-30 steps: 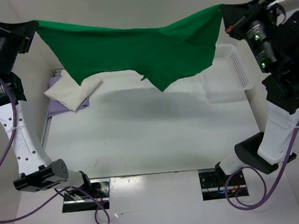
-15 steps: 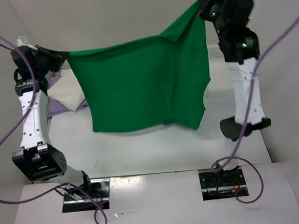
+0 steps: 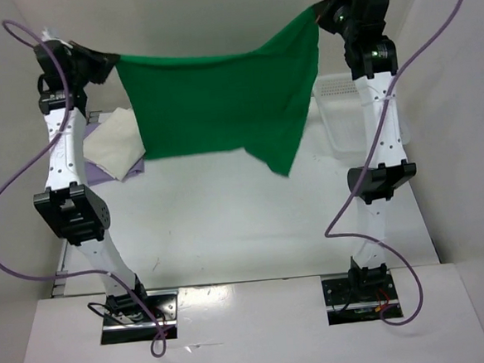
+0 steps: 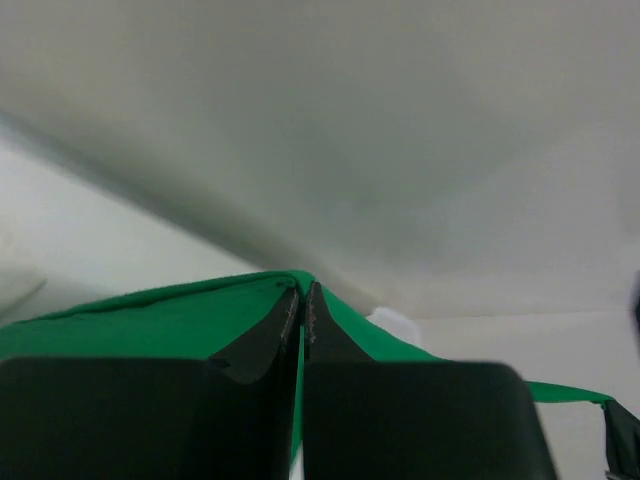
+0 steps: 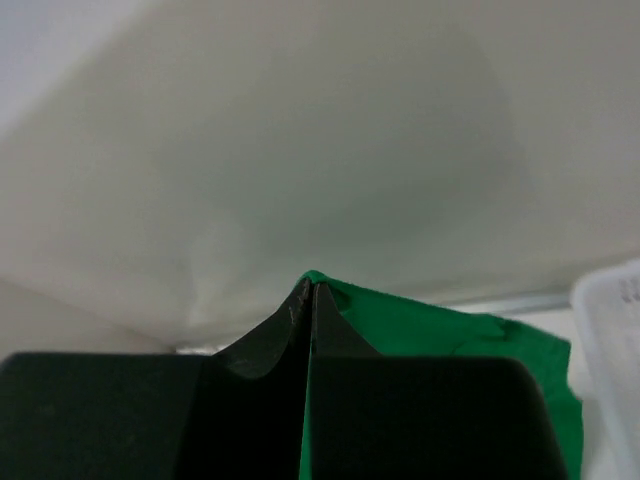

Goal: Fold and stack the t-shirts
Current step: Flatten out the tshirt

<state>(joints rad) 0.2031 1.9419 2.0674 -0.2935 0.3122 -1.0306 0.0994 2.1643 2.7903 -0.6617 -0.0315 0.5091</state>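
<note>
Closest in, the left arm (image 3: 64, 161) and right arm (image 3: 380, 130) both stand up tall from the near edge of the table (image 3: 229, 232). Up between them the green shirt (image 3: 220, 100) hangs in the air like laundry on a line, well off the tabletop. The left claw (image 3: 109, 64) is clamped on its top left corner and the right claw (image 3: 320, 14) on its top right corner, which sits a bit higher. Both wrist cams back that up: the fingers are pressed tight together with green cloth pinched right at the tips. The top edge sags a little and the bottom right of the shirt droops into a point, lower than the rest.

Further back on the left, the cream shirt (image 3: 115, 145) lies folded on top of the purple shirt (image 3: 138, 165), and the left arm and the green cloth each cover part of them. Far right, there's a white basket (image 3: 335, 117) on the table behind the right arm.
</note>
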